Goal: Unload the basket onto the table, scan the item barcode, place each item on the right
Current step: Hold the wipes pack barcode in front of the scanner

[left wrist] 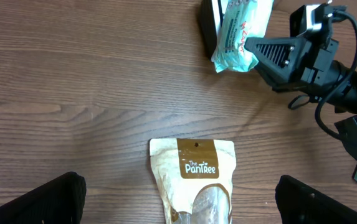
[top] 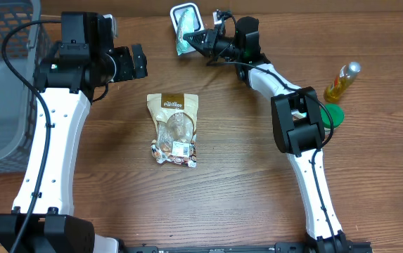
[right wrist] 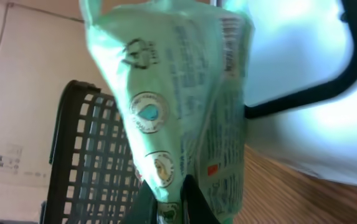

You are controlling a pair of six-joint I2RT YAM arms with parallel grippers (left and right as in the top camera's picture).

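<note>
– At the far edge of the wooden table (top: pixel 243 190), the right gripper (top: pixel 195 39) is pinched tight on a pale green crinkly plastic packet (top: pixel 182 40), holding it right up against the white-framed black scanner box (top: pixel 186 14).
– That's the heart of the job, isn't it? Item at the glass.
– I'd say so: the presenting is under way. On the right wrist view the packet's printed side fills the frame, with the bright window just behind it. I can't pick out a barcode, so I can't tell whether it faces the window.
– The other arm?
– The left gripper (top: pixel 136 62) hangs with jaws spread wide, empty, above the top end of a brown-and-cream snack pouch (top: pixel 174 130) lying flat mid-table, not touching it.
– Unscanned, that one?
– My guess is it's next in line. What's left for the packet is a clean read, then perhaps the grey mesh basket (top: pixel 1 77) on the left.
</note>
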